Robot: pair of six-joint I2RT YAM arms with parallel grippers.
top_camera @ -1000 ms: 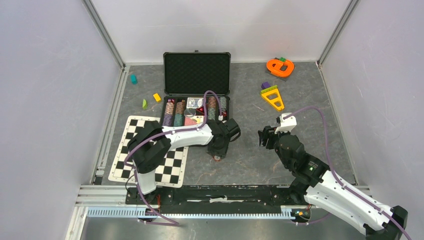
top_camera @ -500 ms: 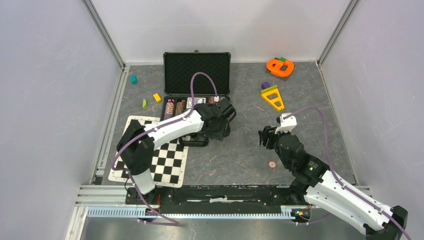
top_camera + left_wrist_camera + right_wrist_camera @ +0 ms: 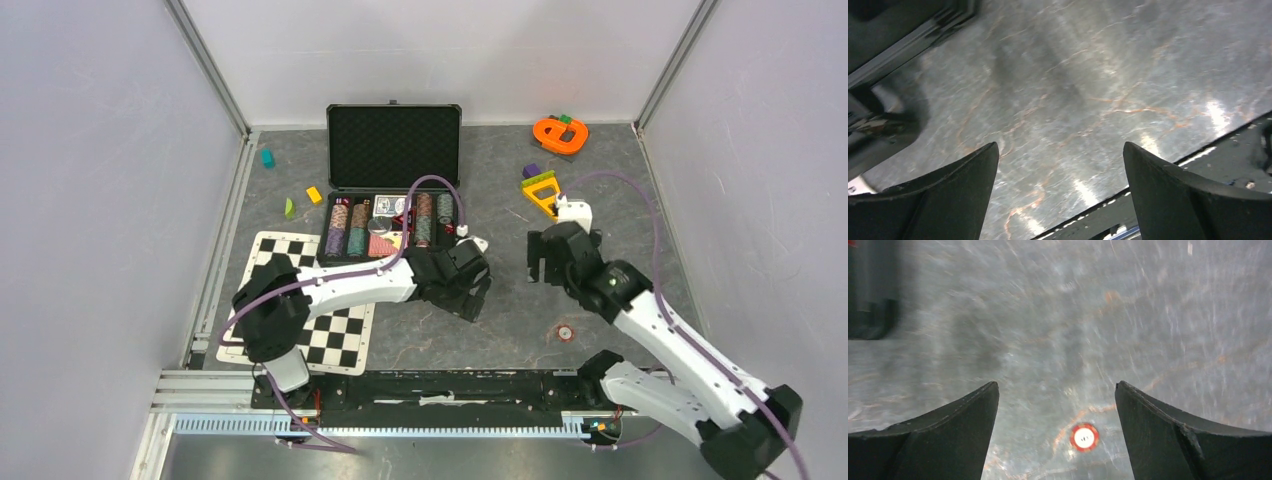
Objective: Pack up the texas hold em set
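The left tool and right tool gape apart, empty, a red-white poker chip lying near the right

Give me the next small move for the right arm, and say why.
Probably draw the right gripper back toward its base and down, so its open jaws straddle the red-white chip. That chip lies alone on the table, outside the open case. In the wrist view it sits low in the gap between the empty fingers.
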